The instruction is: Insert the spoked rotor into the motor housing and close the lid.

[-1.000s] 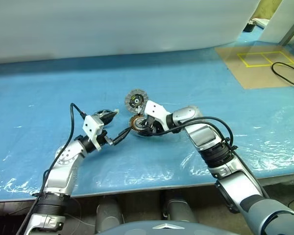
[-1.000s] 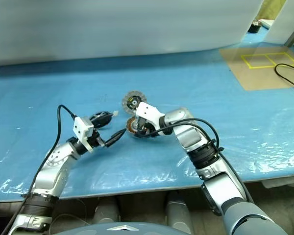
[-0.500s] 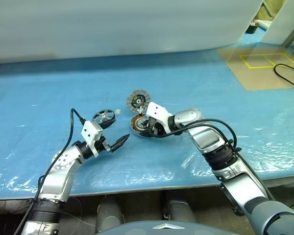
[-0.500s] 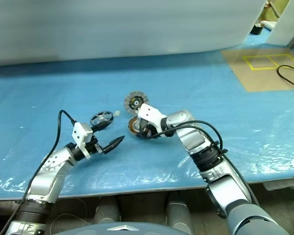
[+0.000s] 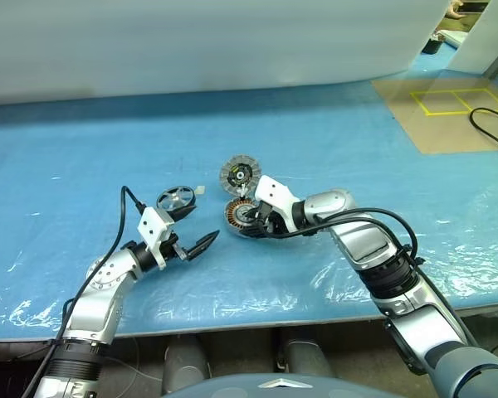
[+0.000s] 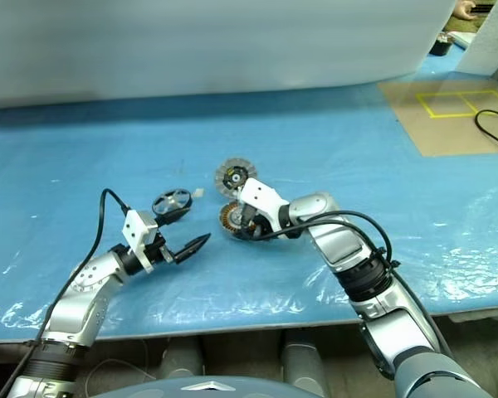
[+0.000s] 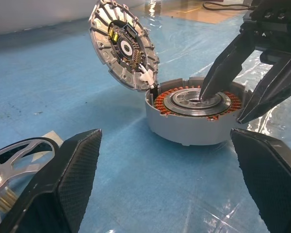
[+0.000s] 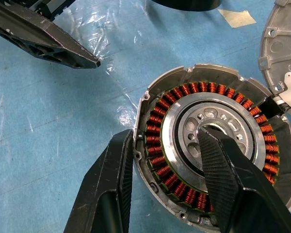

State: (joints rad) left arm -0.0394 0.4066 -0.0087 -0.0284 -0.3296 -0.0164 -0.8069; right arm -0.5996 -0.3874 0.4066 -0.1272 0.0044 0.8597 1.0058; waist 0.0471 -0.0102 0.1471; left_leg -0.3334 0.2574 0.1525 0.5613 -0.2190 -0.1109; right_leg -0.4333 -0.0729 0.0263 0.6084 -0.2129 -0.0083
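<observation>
1. My right fingers [image 8: 165, 187] straddle the wall of the motor housing [image 8: 211, 145]: one finger stands outside its silver rim, the other reaches down inside, its tip on the central hub, with the ring of copper-brown windings between them. They stand about half apart, closed on that wall.
2. The housing sits flat on the blue tabletop [image 5: 83, 157], open face up.
3. The lid [image 7: 123, 44] stands tilted up at the housing's far edge, on the side away from my right fingers. Its finned-rim face with the dark centre is turned toward the housing. A small white piece at its lower edge meets the housing's rim.
4. My left fingers [image 5: 201, 245] are spread wide and hold nothing. They hover just above the tabletop, pointing at the housing from its other side, near it but not touching.
5. The spoked rotor [image 5: 176, 198] lies flat on the tabletop just beside my left fingers, on their outer side, apart from the housing and lid. Its dark ring and thin silver spokes show at the edge of my left wrist view.
6. A small pale scrap [image 5: 200, 191] lies on the tabletop between the rotor and the lid.
7. Well beyond my right fingers, a brown panel with yellow tape lines [image 5: 452, 101] lies on the tabletop, with a black cable [image 5: 491, 131] beside it.
</observation>
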